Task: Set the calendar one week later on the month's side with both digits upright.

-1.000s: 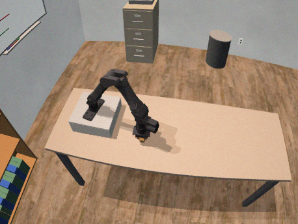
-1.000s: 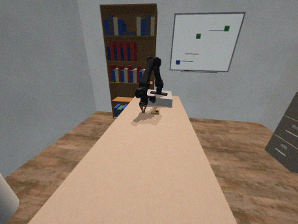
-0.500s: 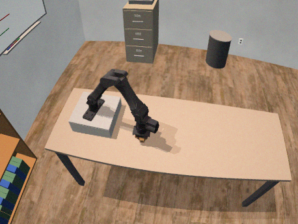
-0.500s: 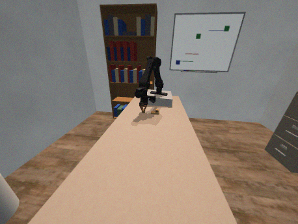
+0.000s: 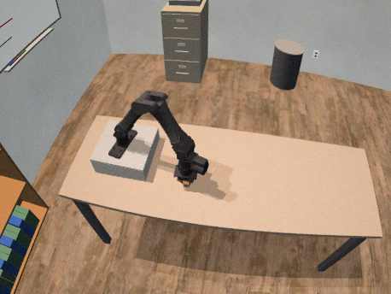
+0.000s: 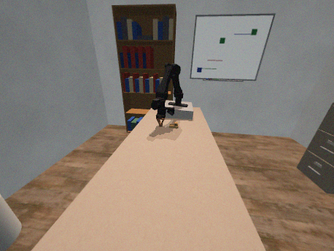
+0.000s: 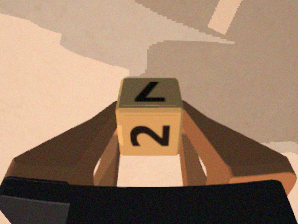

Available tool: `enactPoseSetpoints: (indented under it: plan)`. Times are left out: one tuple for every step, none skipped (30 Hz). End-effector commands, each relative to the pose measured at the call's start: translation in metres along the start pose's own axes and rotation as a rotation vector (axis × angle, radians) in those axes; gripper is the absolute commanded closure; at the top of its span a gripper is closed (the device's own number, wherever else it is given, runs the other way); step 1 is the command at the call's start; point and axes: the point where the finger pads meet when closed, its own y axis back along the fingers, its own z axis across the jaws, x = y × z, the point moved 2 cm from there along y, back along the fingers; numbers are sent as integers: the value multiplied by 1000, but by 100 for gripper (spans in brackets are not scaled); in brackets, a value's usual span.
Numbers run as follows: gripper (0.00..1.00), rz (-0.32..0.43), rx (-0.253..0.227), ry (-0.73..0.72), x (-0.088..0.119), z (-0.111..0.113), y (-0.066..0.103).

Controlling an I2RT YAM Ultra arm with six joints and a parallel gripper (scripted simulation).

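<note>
A wooden cube (image 7: 149,120) is between my fingers in the wrist view. Its brightly lit face bears a black 2 lying on its side; the shaded face beyond bears a mark like a 7, also turned. My gripper (image 5: 186,181) (image 6: 160,125) (image 7: 149,110) is shut on this cube, with one finger against each side. It is low over the table; whether the cube touches the table is unclear. A small yellowish object, apparently the calendar (image 6: 173,125), lies beside the gripper in the exterior view. Its date, month and other cube cannot be read. In the top view the arm hides it.
The arm's base stands on a grey-white block (image 5: 121,167) (image 6: 184,114) at one end of the table (image 5: 290,188) (image 6: 160,190). The calendar lies between the gripper and the table's back edge, close to the block. The arm's shadow falls around the gripper.
</note>
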Motion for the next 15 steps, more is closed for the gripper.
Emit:
enactPoseSetpoints:
  plan:
    - [74,-2,11,0,0,-2,3]
    - [74,-2,11,0,0,-2,3]
    - [74,-2,11,0,0,-2,3]
    - [74,-2,11,0,0,-2,4]
    - [74,-2,11,0,0,-2,5]
    - [74,-2,11,0,0,-2,6]
    - [74,-2,11,0,0,-2,9]
    - [74,-2,11,0,0,-2,13]
    - [74,-2,11,0,0,-2,18]
    - [74,-2,11,0,0,-2,24]
    - [74,-2,11,0,0,-2,31]
    - [74,-2,11,0,0,-2,38]
    - [74,-2,11,0,0,-2,46]
    - [74,-2,11,0,0,-2,46]
    - [74,-2,11,0,0,-2,46]
